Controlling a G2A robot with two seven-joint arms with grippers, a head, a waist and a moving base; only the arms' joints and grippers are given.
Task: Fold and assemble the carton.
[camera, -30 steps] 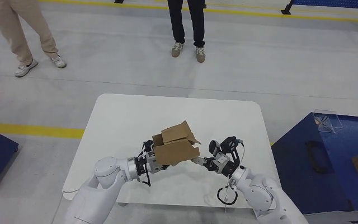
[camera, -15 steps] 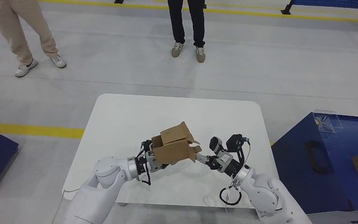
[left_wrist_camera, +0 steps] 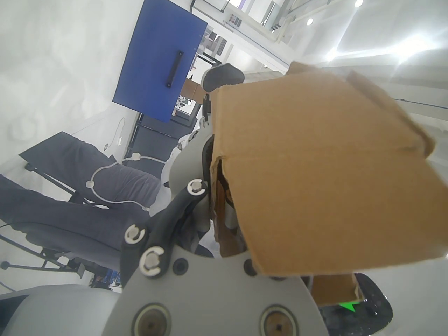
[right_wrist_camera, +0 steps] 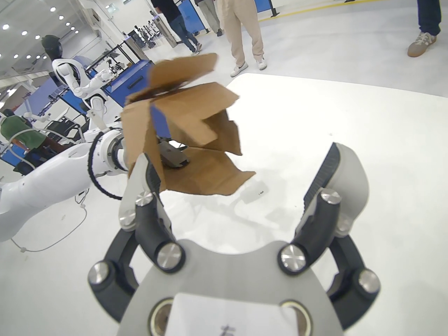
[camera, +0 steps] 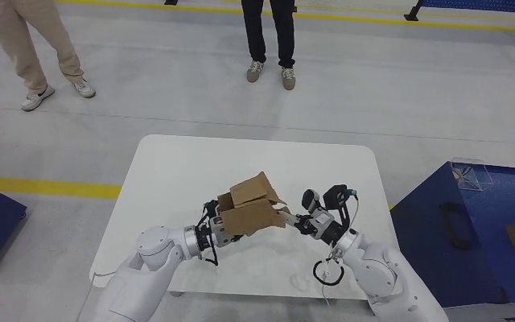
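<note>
Right wrist view shows carton point(right_wrist_camera: 196, 113) open-ended, right end effector point(right_wrist_camera: 239, 157) splayed.

The right gripper point(camera: 290, 220) lifts a little and draws back from the low corner of the brown cardboard carton point(camera: 248, 211) — its wrist now stands higher above the white table point(camera: 201, 161). The carton itself stays almost in place.

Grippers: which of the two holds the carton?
The left gripper; it is shut on the carton, while the right gripper stands open at its edge.
</note>
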